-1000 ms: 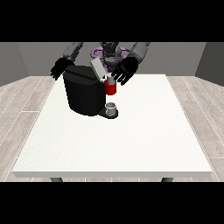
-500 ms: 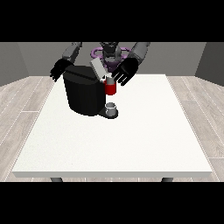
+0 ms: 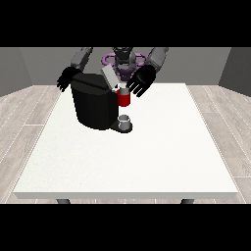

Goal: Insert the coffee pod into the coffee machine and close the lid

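The black coffee machine [image 3: 95,105] stands at the back of the white table [image 3: 147,157], a little left of centre. Its grey lid [image 3: 109,77] is tilted up and open. A red thing at the machine [image 3: 124,99] sits at its front. A small pale grey thing [image 3: 122,87] lies on top of that red thing. The hand at the view's right [image 3: 141,81] hovers just right of the lid and above the red thing, with its fingers spread open. The hand at the view's left [image 3: 66,78] hangs behind the machine's left corner, fingers spread and holding nothing.
A grey thing [image 3: 125,121] stands on the machine's base below the red thing. The robot's torso [image 3: 122,61] is behind the machine. The table's front edge runs near the bottom of the view.
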Robot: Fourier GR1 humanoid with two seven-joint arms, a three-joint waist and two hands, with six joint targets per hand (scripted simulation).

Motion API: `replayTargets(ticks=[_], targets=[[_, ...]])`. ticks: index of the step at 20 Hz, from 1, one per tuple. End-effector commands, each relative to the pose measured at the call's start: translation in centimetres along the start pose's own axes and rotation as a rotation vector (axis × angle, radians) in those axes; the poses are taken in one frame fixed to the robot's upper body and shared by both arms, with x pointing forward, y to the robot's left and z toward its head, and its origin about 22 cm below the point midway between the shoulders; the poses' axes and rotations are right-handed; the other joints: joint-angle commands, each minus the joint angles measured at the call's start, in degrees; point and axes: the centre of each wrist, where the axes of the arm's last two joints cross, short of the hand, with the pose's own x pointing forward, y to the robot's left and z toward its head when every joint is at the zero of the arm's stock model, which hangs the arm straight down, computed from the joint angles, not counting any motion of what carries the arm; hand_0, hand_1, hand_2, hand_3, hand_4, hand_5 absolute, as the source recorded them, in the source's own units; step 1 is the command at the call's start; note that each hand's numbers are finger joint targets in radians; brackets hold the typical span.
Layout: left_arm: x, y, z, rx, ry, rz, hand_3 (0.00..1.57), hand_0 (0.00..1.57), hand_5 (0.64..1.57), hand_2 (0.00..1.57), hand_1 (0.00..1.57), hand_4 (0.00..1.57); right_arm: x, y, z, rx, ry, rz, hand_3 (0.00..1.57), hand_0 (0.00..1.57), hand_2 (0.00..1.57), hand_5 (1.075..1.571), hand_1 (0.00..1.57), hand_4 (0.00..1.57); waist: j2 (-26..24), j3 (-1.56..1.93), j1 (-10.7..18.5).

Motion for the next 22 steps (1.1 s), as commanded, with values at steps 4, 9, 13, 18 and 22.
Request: replayTargets(ticks=[4, 9, 13, 18, 22], targets=[[0.7, -0.4, -0.3, -0.026, 0.003, -0.028, 0.96, 1.06, 1.571, 1.12, 1.06, 0.37, 0.1, -0.4, -0.7, -0.011, -0.01, 0.0, 0.0, 0.0, 0.0, 1.571, 0.0, 0.4, -0.39, -0.05, 1.33], [0.6, 1.0, -0.2, -0.027, 0.0, -0.037, 0.9, 1.02, 1.571, 1.09, 1.02, 0.37, 0.3, -0.5, -0.7, -0.004, 0.011, 0.016, 0.0, 0.0, 0.0, 1.571, 0.0, 0.43, -1.18, -0.06, 0.68], [-1.2, -0.8, 0.5, -0.088, -0.019, -0.118, 0.0, 0.0, 1.571, 0.0, 0.0, 0.0, 0.9, -0.1, -0.4, 0.022, 0.003, -0.01, 0.0, 0.0, 0.0, 1.571, 0.0, 0.42, -0.65, -0.07, -0.56], [0.7, 2.3, 0.0, -0.025, -0.042, -0.182, 0.0, 0.0, 1.571, 0.0, 0.0, 0.0, 0.0, -0.6, -0.9, 0.001, -0.053, -0.008, 0.0, 0.0, 0.0, 1.571, 0.0, 0.41, 2.92, -0.04, 0.17], [0.7, -1.7, -0.2, -0.098, -0.016, -0.105, 0.0, 0.0, 1.571, 0.0, 0.0, 0.0, -1.0, -0.2, -0.2, -0.023, 0.034, 0.011, 0.0, 0.0, 0.0, 1.571, 0.0, 0.37, -1.72, -0.06, 1.11]])
